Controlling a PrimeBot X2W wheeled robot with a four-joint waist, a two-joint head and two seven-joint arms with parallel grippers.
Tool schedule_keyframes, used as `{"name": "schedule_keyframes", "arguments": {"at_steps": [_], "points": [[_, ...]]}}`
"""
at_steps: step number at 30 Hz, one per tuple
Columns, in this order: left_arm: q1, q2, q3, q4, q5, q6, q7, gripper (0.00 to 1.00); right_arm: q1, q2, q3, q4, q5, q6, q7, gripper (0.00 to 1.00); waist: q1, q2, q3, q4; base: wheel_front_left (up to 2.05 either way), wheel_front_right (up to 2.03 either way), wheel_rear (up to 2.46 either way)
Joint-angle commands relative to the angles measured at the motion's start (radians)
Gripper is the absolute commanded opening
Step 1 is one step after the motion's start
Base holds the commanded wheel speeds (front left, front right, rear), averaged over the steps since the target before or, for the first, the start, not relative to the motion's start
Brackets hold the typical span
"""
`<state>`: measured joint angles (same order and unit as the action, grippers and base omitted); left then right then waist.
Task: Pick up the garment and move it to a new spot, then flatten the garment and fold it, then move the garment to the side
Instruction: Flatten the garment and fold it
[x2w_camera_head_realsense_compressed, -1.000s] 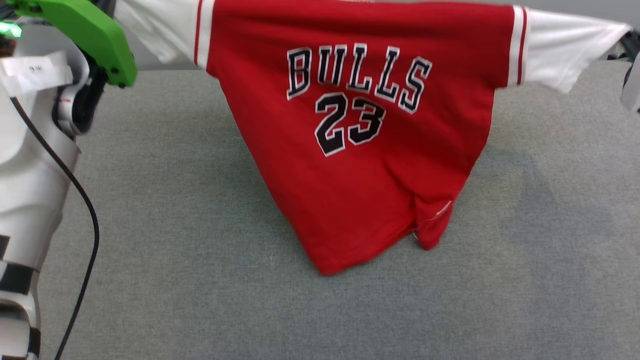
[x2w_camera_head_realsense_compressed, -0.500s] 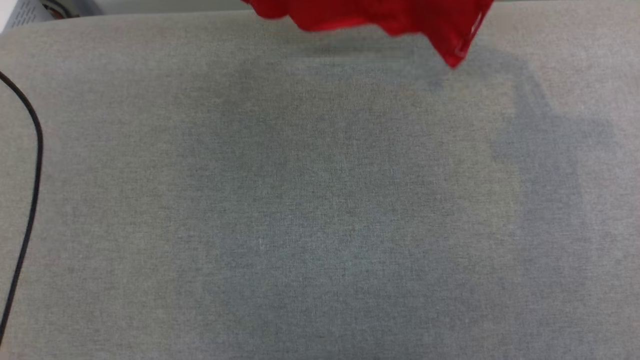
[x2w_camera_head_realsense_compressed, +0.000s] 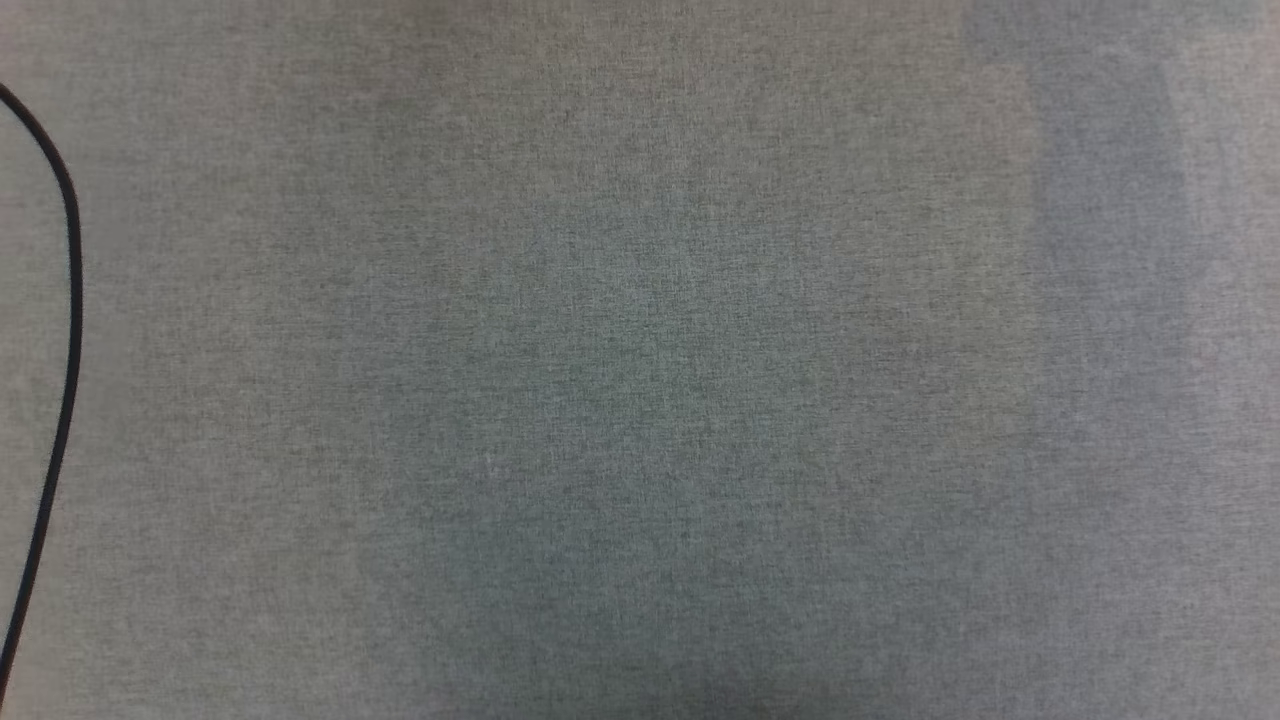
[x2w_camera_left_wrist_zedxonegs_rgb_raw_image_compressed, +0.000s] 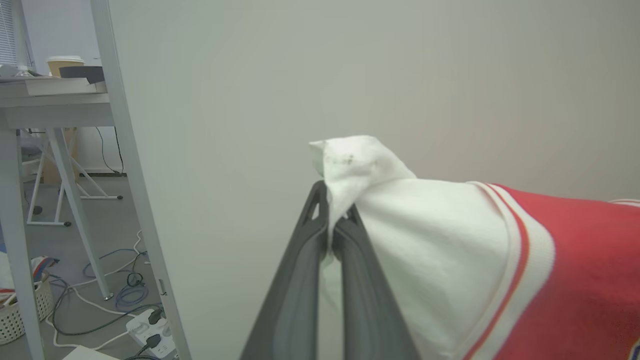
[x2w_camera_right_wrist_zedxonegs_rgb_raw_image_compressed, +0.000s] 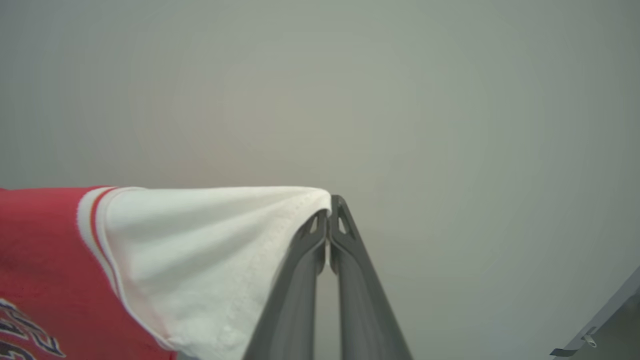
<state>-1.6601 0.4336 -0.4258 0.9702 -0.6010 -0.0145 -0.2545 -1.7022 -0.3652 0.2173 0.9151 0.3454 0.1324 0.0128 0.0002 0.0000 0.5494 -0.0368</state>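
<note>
A grey woven cloth (x2w_camera_head_realsense_compressed: 640, 360) covers the tabletop, with soft darker shadows across its middle and down its right side. Behind stands a plain, pale, evenly lit wall panel (x2w_camera_left_wrist_zedxonegs_rgb_raw_image_compressed: 350, 75). At its left edge a grey metal post (x2w_camera_left_wrist_zedxonegs_rgb_raw_image_compressed: 132, 175) rises from a grey floor (x2w_camera_left_wrist_zedxonegs_rgb_raw_image_compressed: 65, 260) strewn with loose cables (x2w_camera_left_wrist_zedxonegs_rgb_raw_image_compressed: 125, 300) and a white power strip (x2w_camera_left_wrist_zedxonegs_rgb_raw_image_compressed: 150, 326). A desk (x2w_camera_left_wrist_zedxonegs_rgb_raw_image_compressed: 50, 100) beyond carries a paper cup (x2w_camera_left_wrist_zedxonegs_rgb_raw_image_compressed: 65, 64). A white woven basket (x2w_camera_left_wrist_zedxonegs_rgb_raw_image_compressed: 20, 314) sits on the floor nearby.

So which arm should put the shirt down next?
Both together, probably. The left gripper is shut on one white sleeve of the garment, the right gripper on the other, so neither is better placed.
</note>
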Motion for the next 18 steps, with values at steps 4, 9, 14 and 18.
{"name": "schedule_keyframes", "arguments": {"at_steps": [4,9,14,18], "points": [[0.021,-0.030,0.004,0.038,-0.018,-0.025,-0.006,0.00,0.000,0.014,0.057,0.037,0.051,-0.002,-0.030,0.00,-0.0002,0.0000,0.069,-0.007,0.00,0.00,0.00],[0.072,-0.059,0.016,0.069,-0.040,-0.058,-0.007,0.00,0.057,0.040,0.135,0.053,0.141,-0.002,-0.044,0.00,-0.0002,0.0000,0.067,-0.007,0.00,0.00,0.00],[0.206,-0.082,0.038,0.090,-0.075,-0.086,-0.007,0.00,0.204,0.046,0.230,0.030,0.243,-0.002,-0.046,0.00,-0.0002,0.0000,0.016,-0.005,0.00,0.00,0.00],[0.342,-0.097,0.048,0.098,-0.103,-0.102,-0.007,0.00,0.355,0.030,0.305,-0.014,0.316,-0.002,-0.044,0.00,-0.0002,0.0000,-0.033,0.000,0.00,0.00,0.00]]}}
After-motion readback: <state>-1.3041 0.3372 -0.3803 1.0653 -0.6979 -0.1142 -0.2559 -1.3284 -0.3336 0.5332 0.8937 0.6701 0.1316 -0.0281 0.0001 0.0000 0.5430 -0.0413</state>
